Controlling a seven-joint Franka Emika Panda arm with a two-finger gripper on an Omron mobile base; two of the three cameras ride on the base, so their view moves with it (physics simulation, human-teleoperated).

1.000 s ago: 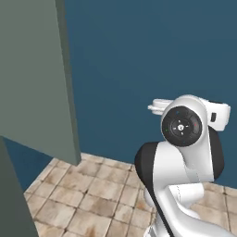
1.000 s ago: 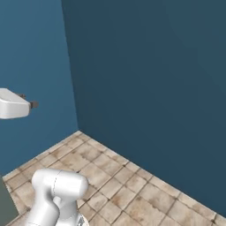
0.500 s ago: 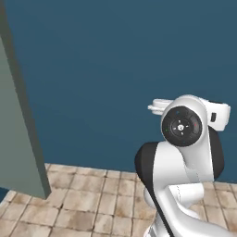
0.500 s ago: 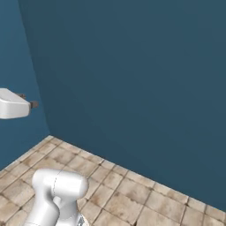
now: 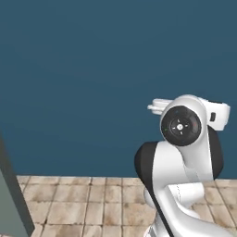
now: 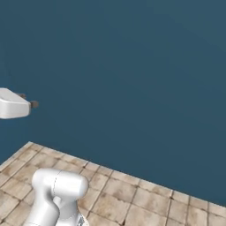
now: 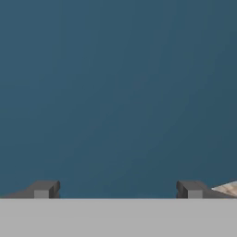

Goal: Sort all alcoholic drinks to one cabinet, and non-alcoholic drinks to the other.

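The gripper [image 7: 118,190] stands with its jaws wide apart and nothing between them: in the hand view its two dark fingertips [image 7: 45,189] rise at 7 and 5 o'clock, with plain blue wall [image 7: 115,92] in the gap. None of the drink bottles can be placed from these pictures, so their look and whereabouts cannot be told.

In the left base view the white arm [image 5: 185,157] rises at 4 o'clock, its round dark joint cap facing the camera, folded high. In the right base view the end of the hand [image 6: 15,103] juts in from 9 o'clock, level, and a white joint of the arm sits at 7 o'clock.

The blue wall runs across the whole back of both base views, flat and bare. It meets the tiled floor [image 5: 83,203] in a straight line, level in the left base view and slanting down from 9 toward 4 o'clock in the right base view [image 6: 132,198]. The beige tiles lie open ahead of the base. At 8 o'clock in the left base view a grey-green panel edge [image 5: 11,203] stands upright, near the base.
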